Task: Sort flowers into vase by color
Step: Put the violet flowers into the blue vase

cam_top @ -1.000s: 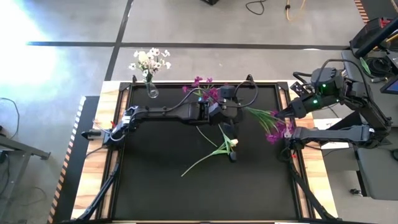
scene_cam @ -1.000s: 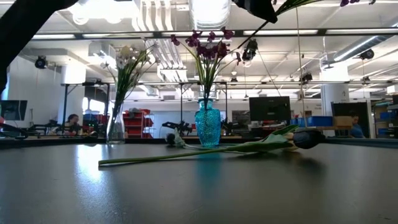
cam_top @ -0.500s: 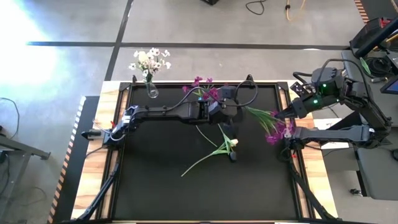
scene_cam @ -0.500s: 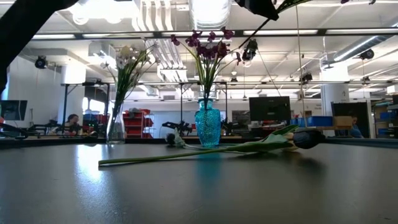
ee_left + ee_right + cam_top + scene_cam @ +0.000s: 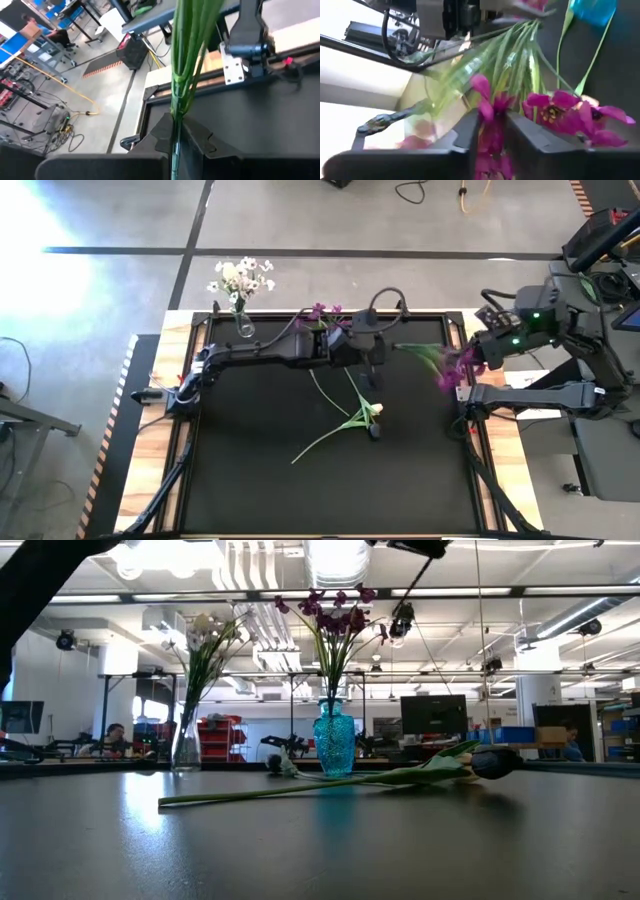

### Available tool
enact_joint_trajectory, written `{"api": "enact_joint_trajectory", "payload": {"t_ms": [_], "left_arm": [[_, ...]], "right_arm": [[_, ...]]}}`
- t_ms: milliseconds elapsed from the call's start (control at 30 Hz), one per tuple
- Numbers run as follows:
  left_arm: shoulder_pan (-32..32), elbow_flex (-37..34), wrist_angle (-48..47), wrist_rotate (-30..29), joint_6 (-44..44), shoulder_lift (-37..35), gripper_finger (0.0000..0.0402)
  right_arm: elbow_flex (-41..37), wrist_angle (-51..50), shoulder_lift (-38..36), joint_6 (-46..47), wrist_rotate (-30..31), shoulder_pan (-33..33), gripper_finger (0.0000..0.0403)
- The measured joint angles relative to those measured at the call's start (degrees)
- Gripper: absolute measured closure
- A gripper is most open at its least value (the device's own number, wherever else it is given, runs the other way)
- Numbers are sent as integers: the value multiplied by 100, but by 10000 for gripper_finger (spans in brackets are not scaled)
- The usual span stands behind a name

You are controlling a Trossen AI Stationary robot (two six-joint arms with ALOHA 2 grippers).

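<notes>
High view shows a magenta spray (image 5: 440,365) hanging in the air between the two arms, just right of the blue vase (image 5: 335,332) at the back of the worktop (image 5: 250,470). Its green stems run toward the vase side and its blossoms lie at the right end. The left gripper (image 5: 372,352), just right of the vase, has its jaws pinched tight on the stem end, and the left wrist view shows the stems (image 5: 187,60) rising straight out from between them. The right gripper (image 5: 478,352), farther right of the vase near the worktop's edge, sits at the blossom end. Its wrist view shows the jaws partly parted with the blossoms (image 5: 492,110) between them, so it looks to be letting go, though I cannot tell whether it has fully released.

This reads as a hand-over: the left arm takes the spray so it can join the magenta flowers already standing in the vase. A clear vase (image 5: 243,325) left of the blue one holds white blossoms. Two tulips (image 5: 345,422) lie in front of the blue vase, unsorted.

Next, the right jaws need to clear the blossoms without snagging. The left arm must then tip the spray stem-down and thread it into the vase's narrow mouth.
</notes>
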Motion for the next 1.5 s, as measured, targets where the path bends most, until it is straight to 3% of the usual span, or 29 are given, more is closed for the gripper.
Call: {"api": "enact_joint_trajectory", "payload": {"t_ms": [267, 533, 800, 900, 1133, 1333, 1500], "left_arm": [[151, -9, -21, 509, -523, -332, 401], [198, -125, 103, 1069, -1019, -423, 401], [209, -1429, 2091, 1826, -1562, -461, 401], [233, -1905, 2687, 1961, -1681, -664, 401], [467, -2683, 3038, 2275, -1824, -1770, 402], [513, -3539, 3098, 2426, -1930, -2639, 402], [869, -4632, 3994, 3161, -2504, -3222, 401]], "right_arm": [[930, -2, 11, -1050, 1259, 2, 206], [1364, -23, -14, -2590, 1987, 2, 181], [1107, -9, 17, -3298, 2033, 0, 226], [1076, 1, 19, -3457, 2031, 0, 268], [906, 306, 37, -4029, 2184, 0, 383], [125, 1239, 230, -4243, 2093, 0, 390], [-496, 2732, 640, -3927, 1905, 10, 389]]}}
